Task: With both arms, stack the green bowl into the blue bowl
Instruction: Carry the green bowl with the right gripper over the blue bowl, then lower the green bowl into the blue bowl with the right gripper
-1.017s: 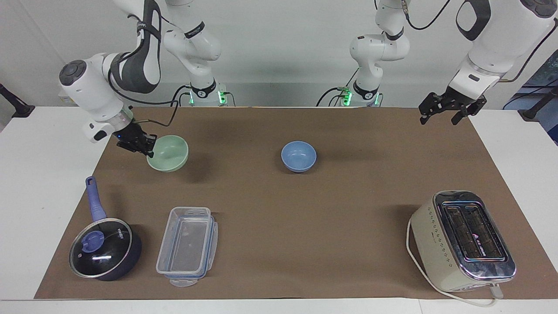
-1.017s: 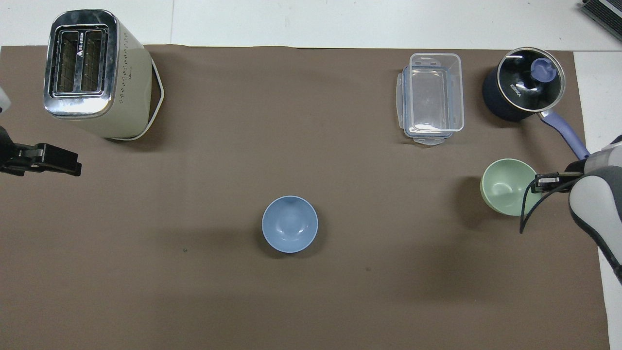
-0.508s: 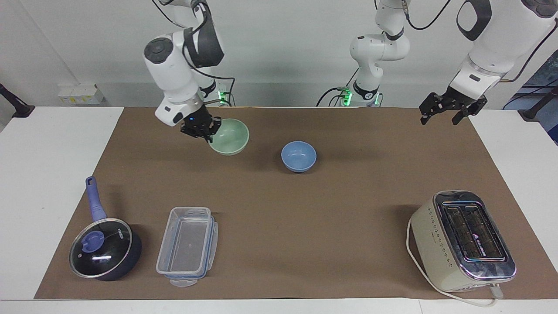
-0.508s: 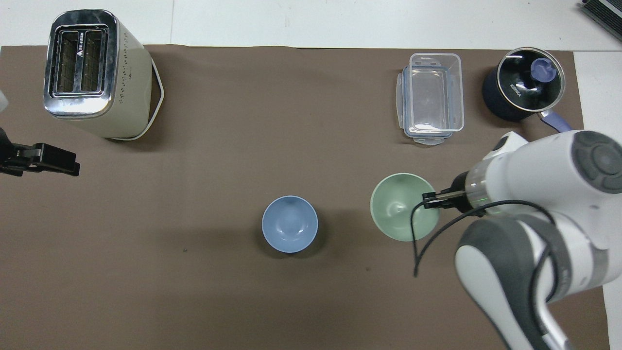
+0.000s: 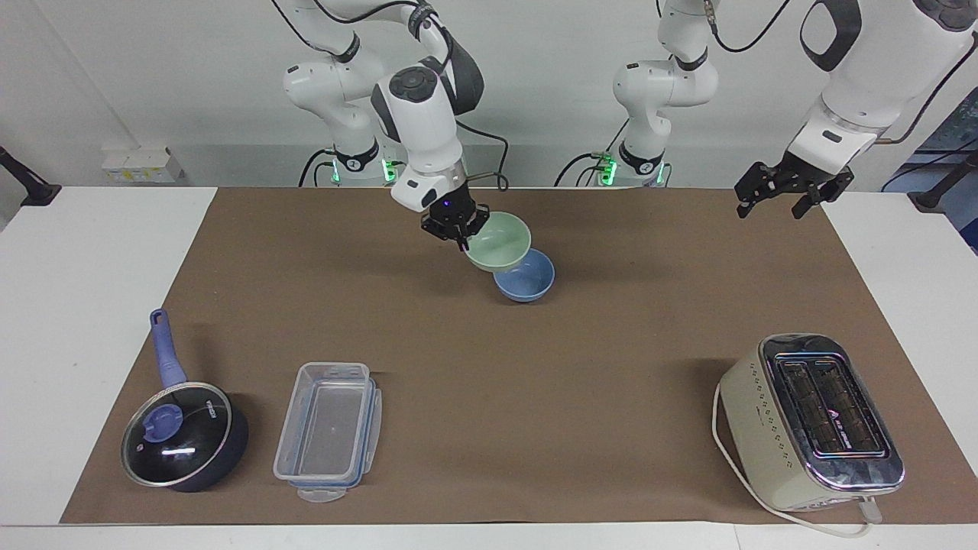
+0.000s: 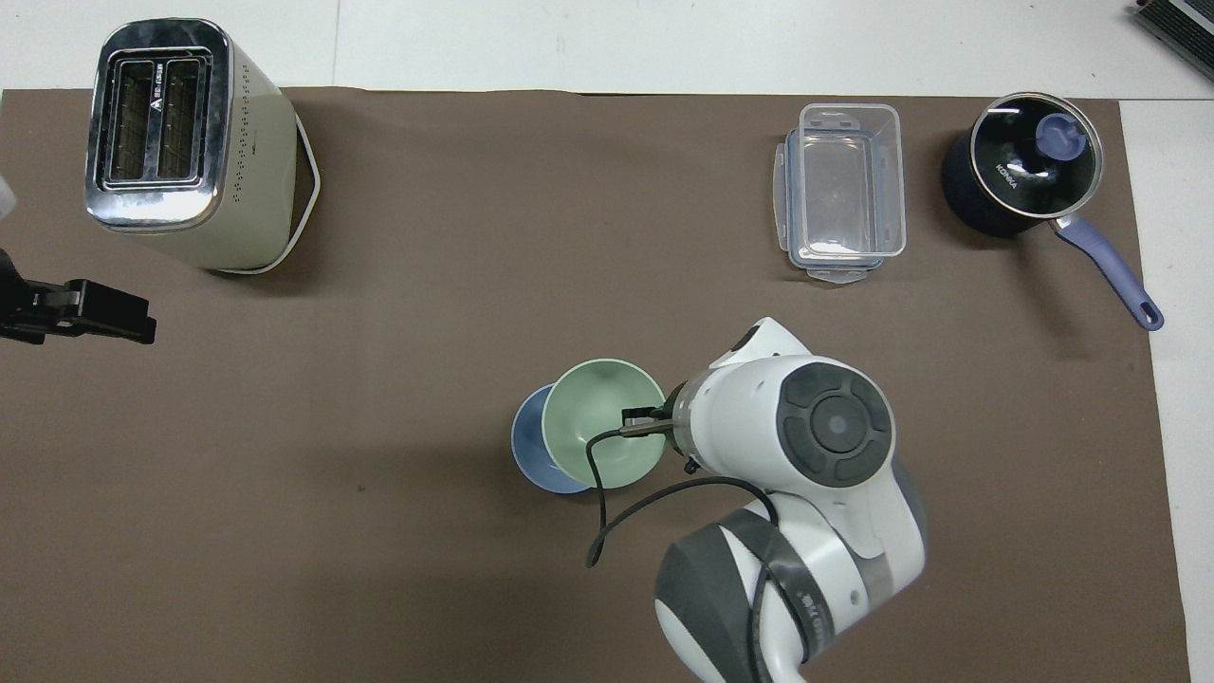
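Mint-green and tilted, the green bowl [image 5: 499, 241] hangs in the air, pinched at its rim by the right gripper [image 5: 458, 228], whose fingers are clamped tight on the edge. It is over the blue bowl [image 5: 530, 281], overlapping it but not set inside; in the overhead view the green bowl [image 6: 607, 422] covers most of the blue bowl [image 6: 533, 446], offset toward the right arm's end of the table. The blue bowl rests on the brown mat [image 5: 535, 382] near the middle of the table. The left gripper [image 5: 787, 191] waits with its fingers spread apart and holding nothing, over the mat's edge at the left arm's end. Farther from the robots stand a cream toaster [image 5: 810, 424], a clear plastic container [image 5: 328, 431] and a dark lidded saucepan [image 5: 183, 435] with a blue handle.
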You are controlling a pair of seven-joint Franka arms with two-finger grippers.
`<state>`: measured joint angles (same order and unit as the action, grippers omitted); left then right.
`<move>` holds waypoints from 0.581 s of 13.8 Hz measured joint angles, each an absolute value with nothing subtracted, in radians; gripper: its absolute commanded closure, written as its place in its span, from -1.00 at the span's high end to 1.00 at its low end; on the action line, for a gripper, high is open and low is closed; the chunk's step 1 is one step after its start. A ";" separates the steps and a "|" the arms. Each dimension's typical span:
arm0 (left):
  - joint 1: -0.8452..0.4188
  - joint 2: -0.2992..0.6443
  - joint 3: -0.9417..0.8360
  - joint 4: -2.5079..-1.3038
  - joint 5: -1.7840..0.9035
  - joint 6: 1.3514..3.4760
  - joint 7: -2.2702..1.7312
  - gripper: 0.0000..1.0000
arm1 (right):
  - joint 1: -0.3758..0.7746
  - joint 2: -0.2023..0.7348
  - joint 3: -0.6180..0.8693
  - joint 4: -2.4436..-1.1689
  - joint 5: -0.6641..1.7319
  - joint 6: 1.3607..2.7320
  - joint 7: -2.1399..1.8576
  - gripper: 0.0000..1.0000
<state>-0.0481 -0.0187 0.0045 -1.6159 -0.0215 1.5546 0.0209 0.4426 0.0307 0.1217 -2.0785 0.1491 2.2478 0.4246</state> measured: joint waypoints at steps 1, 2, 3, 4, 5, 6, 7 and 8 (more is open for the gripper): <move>-0.048 -0.019 0.004 -1.616 -0.021 1.555 0.021 1.00 | 0.459 0.054 0.122 -2.079 0.149 2.275 0.436 -1.00; -0.048 -0.019 0.004 -1.616 -0.021 1.555 0.021 1.00 | 0.470 0.075 0.122 -2.079 0.149 2.301 0.443 -1.00; -0.048 -0.019 0.004 -1.616 -0.021 1.555 0.021 1.00 | 0.474 0.092 0.122 -2.080 0.149 2.325 0.444 -1.00; -0.048 -0.019 0.004 -1.616 -0.021 1.555 0.021 1.00 | 0.476 0.104 0.121 -2.080 0.149 2.337 0.444 -1.00; -0.048 -0.019 0.004 -1.616 -0.021 1.555 0.021 1.00 | 0.480 0.111 0.121 -2.080 0.149 2.338 0.444 -1.00; -0.048 -0.019 0.004 -1.616 -0.021 1.554 0.021 1.00 | 0.484 0.115 0.121 -2.083 0.149 2.338 0.444 -1.00; -0.048 -0.019 0.004 -1.616 -0.021 1.554 0.021 1.00 | 0.487 0.118 0.121 -2.086 0.149 2.338 0.444 -1.00; -0.048 -0.019 0.004 -1.616 -0.021 1.554 0.021 1.00 | 0.489 0.119 0.121 -2.092 0.149 2.338 0.445 -1.00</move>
